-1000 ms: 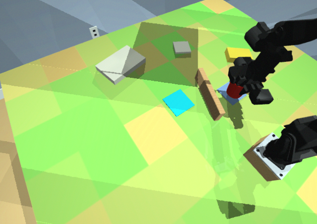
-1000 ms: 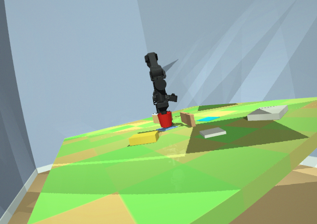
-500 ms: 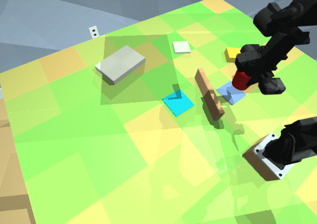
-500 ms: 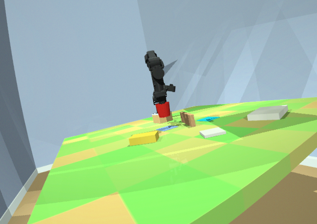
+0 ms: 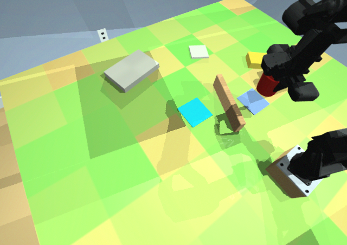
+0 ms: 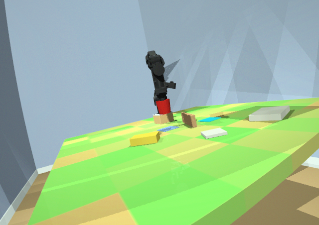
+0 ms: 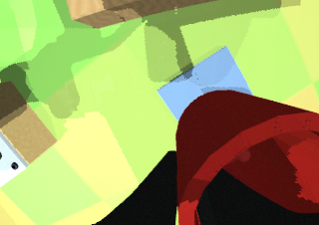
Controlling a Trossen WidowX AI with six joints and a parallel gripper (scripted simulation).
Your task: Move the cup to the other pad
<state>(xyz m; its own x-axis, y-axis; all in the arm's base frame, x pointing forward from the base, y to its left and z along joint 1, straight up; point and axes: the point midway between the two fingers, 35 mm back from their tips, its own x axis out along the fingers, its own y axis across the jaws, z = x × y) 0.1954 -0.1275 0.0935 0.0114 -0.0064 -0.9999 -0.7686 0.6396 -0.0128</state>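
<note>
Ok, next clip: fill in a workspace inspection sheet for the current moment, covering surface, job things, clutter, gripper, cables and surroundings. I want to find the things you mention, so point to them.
Surface: green and tan checkered tabletop (image 5: 111, 208) (image 6: 154, 186), with shadows and light patches.
Job things: red cup (image 5: 267, 86) (image 6: 163, 106) (image 7: 214, 111) held above the table; blue pad (image 5: 253, 101) (image 6: 168, 128) (image 7: 204, 78) and cyan pad (image 5: 195, 112) (image 6: 210, 119) lie flat, wooden barrier (image 5: 228, 103) (image 6: 188, 119) (image 7: 174, 3) standing between them; marbles cannot be made out.
Clutter: yellow block (image 5: 253, 59) (image 6: 144, 139), small white slab (image 5: 198, 51) (image 6: 214, 133), large gray slab (image 5: 131, 69) (image 6: 269, 113).
Gripper: shut on the cup.
Cables: nothing seen.
Surroundings: blue-gray walls, a wall outlet (image 5: 102, 34), wood-look floor (image 5: 13, 203) (image 6: 280, 194).
</note>
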